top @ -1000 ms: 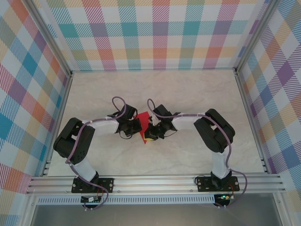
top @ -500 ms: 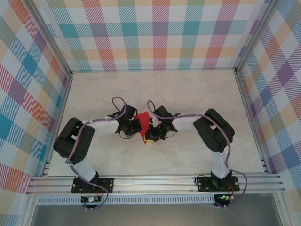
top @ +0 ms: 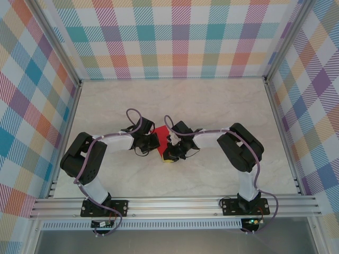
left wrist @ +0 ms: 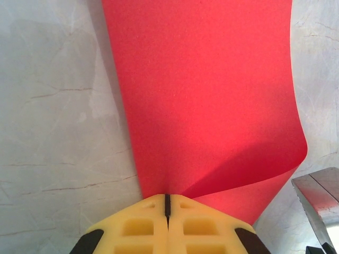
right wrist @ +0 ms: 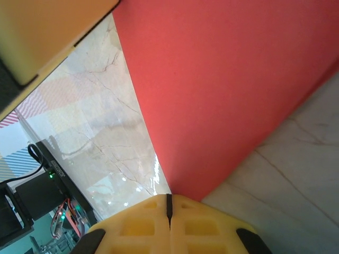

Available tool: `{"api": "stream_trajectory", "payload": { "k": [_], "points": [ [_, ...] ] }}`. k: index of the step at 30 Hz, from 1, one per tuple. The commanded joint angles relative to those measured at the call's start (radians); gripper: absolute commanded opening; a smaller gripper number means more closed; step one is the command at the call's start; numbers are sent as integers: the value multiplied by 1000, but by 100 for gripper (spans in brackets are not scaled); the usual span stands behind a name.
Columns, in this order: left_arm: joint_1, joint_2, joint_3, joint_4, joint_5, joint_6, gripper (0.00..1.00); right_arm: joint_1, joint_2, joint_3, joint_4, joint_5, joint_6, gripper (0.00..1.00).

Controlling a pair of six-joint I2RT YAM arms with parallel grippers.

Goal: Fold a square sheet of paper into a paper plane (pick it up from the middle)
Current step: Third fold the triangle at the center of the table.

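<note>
Top cam: one square sheet of paper (top: pixel 161 132), bright red, is sitting around the middle of the marble table (top: pixel 222 106), between my left gripper (top: pixel 154 142) and right gripper (top: pixel 169 150).

Left wrist: my left gripper (left wrist: pixel 167 203) is pinching the sheet (left wrist: pixel 206 95), with one edge curling above the table (left wrist: pixel 53 106).

Right wrist: my right gripper (right wrist: pixel 169 203) is clamping that same sheet (right wrist: pixel 228 90) over the table (right wrist: pixel 296 174).

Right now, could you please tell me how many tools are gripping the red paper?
2. The left tool is shut on one edge of the red paper, and the right tool is shut on another edge, mid-table.
</note>
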Motion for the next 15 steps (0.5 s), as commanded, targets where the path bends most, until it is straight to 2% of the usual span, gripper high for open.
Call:
{"api": "stream_trajectory", "payload": {
  "k": [1, 7, 15],
  "points": [
    [1, 17, -32, -53, -50, -11, 0, 8, 8, 14, -85, 66, -30, 3],
    [1, 11, -31, -58, -54, -6, 0, 1, -130, 14, -46, 131, -34, 4],
    [1, 11, -31, -53, -46, -4, 0, -21, -73, 60, -47, 168, -35, 3]
  ]
}}
